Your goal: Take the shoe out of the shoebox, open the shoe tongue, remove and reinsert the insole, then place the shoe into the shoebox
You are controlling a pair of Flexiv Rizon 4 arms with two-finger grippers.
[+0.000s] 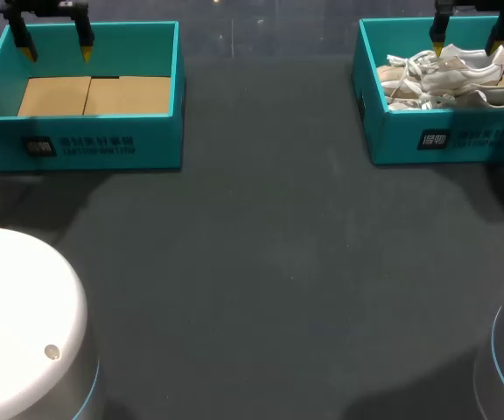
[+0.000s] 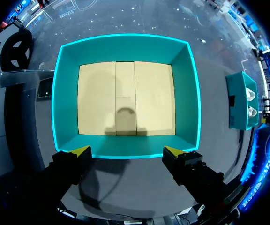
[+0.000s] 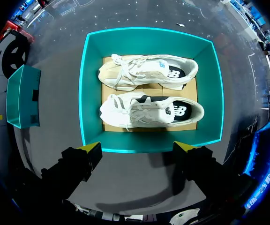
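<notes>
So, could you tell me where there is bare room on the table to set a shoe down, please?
The tabletop between the left shoebox and the right shoebox, and in front of both, is bare. The left one holds only cardboard. Two shoes crowd the right one.

Dark grey matte table [image 1: 261, 262], plain and even in tone, spread under left gripper [image 2: 126, 151] and right gripper [image 3: 138, 147]. Soft-edged shadows on the table in front of each shoebox. Broader, fainter shadows farther back, toward the near table edge. Slightly paler patch of table midway between the 2 grippers. Diffuse lighting, dim overall.
</notes>
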